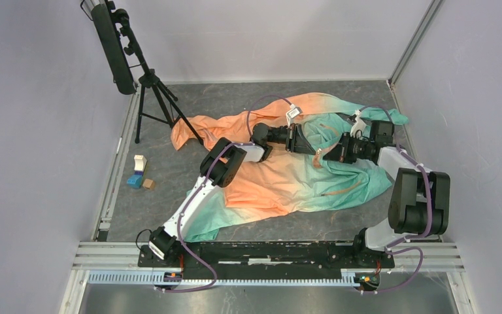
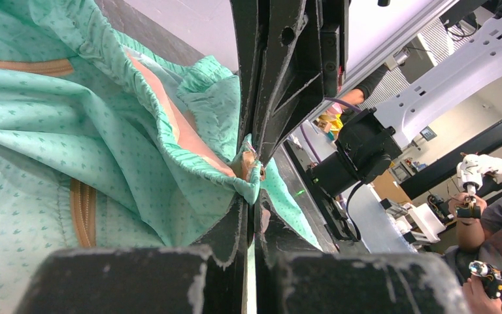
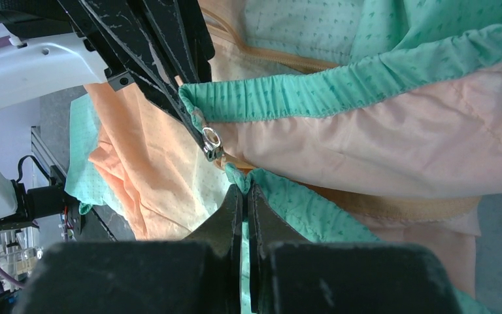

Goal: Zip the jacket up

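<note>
The jacket (image 1: pixel 281 186) lies crumpled across the middle and right of the table (image 1: pixel 189 190), orange towards the left and mint towards the right, and the two arms meet nose to nose over its far middle. The left gripper (image 2: pixel 253 190) has its fingers pressed together on a mint hem corner that carries the small metal zip slider (image 3: pixel 210 144). The right gripper (image 3: pixel 243 186) is clamped on the facing hem corner, just beside the slider but apart from it, so I judge the next move is to bring that corner across into the slider.

Even, bright overhead light; soft shadows; wrist views sharp, foreground jaws blurred.
</note>
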Tool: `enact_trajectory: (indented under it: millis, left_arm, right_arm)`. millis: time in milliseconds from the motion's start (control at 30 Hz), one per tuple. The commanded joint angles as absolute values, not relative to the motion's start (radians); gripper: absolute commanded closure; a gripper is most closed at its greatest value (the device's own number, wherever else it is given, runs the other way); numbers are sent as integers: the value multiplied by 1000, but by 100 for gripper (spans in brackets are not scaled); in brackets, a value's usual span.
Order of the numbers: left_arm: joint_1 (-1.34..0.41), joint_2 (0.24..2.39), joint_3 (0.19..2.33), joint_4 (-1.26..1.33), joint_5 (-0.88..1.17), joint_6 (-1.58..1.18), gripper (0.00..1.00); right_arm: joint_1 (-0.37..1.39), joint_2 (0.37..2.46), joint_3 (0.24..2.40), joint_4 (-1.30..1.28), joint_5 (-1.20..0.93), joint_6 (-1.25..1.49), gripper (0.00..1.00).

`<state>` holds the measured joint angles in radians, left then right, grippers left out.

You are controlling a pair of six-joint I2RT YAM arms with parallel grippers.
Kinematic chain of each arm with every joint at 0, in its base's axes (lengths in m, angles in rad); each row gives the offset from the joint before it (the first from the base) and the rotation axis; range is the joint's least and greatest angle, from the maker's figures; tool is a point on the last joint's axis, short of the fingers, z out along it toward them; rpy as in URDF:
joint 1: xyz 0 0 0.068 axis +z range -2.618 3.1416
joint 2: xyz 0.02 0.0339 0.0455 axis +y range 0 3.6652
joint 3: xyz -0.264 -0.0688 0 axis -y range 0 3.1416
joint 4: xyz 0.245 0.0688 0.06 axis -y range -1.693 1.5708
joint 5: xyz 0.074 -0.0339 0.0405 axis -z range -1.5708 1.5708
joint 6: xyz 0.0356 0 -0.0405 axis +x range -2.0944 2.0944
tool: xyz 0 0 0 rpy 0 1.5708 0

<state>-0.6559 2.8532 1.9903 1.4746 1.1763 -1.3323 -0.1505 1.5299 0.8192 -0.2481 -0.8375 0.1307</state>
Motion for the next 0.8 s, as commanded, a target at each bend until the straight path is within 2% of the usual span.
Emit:
enact_trajectory:
  millis: [0, 767]
  left_arm:
    - [-655, 2793, 2027, 1539, 1177, -1315, 98]
    - [-655, 2796, 2036, 1554, 1195, -1333, 98]
  right_arm:
    - [-141, 1548, 859, -213, -865, 135, 100]
    - [-141, 1541, 898, -189, -867, 168, 99]
